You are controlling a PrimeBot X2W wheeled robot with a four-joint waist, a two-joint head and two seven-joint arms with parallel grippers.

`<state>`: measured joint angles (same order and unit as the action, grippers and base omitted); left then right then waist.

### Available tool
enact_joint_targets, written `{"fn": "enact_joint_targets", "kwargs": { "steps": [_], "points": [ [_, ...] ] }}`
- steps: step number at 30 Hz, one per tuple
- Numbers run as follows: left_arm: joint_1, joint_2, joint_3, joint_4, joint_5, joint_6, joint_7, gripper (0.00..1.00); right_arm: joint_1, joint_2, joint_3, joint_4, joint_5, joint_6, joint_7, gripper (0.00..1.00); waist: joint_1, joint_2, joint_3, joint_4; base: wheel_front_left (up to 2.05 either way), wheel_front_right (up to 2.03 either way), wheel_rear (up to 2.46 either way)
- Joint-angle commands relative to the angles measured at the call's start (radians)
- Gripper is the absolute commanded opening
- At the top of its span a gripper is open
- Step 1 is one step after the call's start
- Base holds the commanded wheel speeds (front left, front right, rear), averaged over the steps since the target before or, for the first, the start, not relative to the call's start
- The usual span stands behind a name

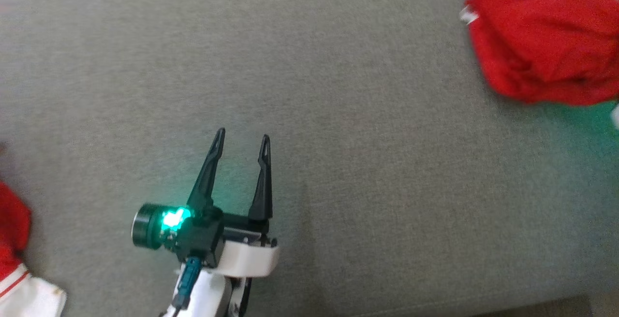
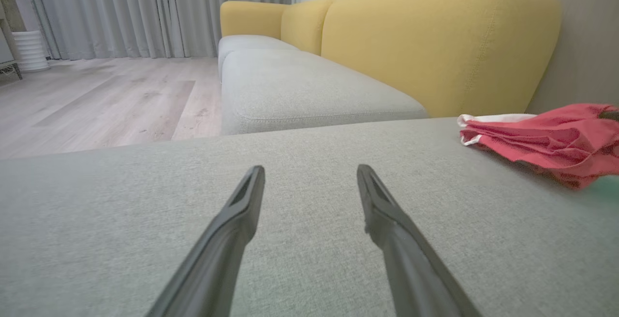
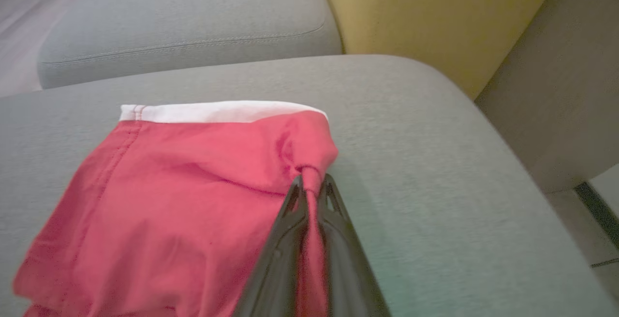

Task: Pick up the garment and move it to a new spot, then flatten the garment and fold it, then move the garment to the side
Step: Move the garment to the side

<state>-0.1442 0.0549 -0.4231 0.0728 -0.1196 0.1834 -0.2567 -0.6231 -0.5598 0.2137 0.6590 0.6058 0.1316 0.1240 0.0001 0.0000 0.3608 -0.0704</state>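
The garment (image 1: 541, 41) is red with a white trim and lies bunched at the far right of the grey cushion (image 1: 338, 114). In the right wrist view my right gripper (image 3: 310, 184) is shut on a pinched fold at the garment's (image 3: 184, 196) near right edge, red cloth squeezed between the two dark fingers. From the left wrist the garment (image 2: 541, 138) appears at the right, well away. My left gripper (image 1: 240, 142) hovers open over bare cushion at lower centre, and its fingers (image 2: 242, 206) stand wide apart with nothing between them.
Another red and white cloth (image 1: 14, 259) lies at the lower left edge of the head view. A yellow sofa back (image 2: 435, 41) and further grey seat cushions (image 2: 300, 90) stand behind. Wooden floor (image 2: 96, 99) and curtains (image 2: 145, 7) lie beyond the cushion's edge.
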Motion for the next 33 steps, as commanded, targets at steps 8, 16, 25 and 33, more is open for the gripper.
{"fn": "enact_joint_targets", "kwargs": {
  "steps": [8, 16, 25, 33],
  "points": [
    [-0.079, -0.005, 0.037, -0.006, 0.034, -0.023, -0.005, 1.00, -0.114, -0.092, -0.101, 0.079, -0.113, -0.001, -0.081, 0.47, -0.0001, 0.0000, 0.092, -0.059, 0.00, 0.00, 0.00],
    [-0.085, -0.005, 0.013, 0.008, 0.015, -0.024, -0.005, 1.00, -0.143, -0.030, -0.218, 0.192, -0.389, -0.001, -0.294, 1.00, -0.0001, 0.0000, 0.061, -0.024, 0.00, 0.00, 0.00],
    [-0.026, -0.005, 0.000, 0.014, -0.022, -0.001, -0.005, 1.00, -0.025, 0.186, -0.195, 0.261, -0.407, -0.001, -0.322, 1.00, -0.0001, 0.0000, -0.088, 0.059, 0.00, 0.00, 0.00],
    [0.071, -0.005, 0.001, 0.017, -0.042, 0.009, -0.005, 1.00, 0.109, 0.307, -0.101, 0.231, -0.323, -0.001, -0.352, 1.00, -0.0001, 0.0000, -0.241, 0.128, 0.00, 0.00, 0.00]
  ]
}}
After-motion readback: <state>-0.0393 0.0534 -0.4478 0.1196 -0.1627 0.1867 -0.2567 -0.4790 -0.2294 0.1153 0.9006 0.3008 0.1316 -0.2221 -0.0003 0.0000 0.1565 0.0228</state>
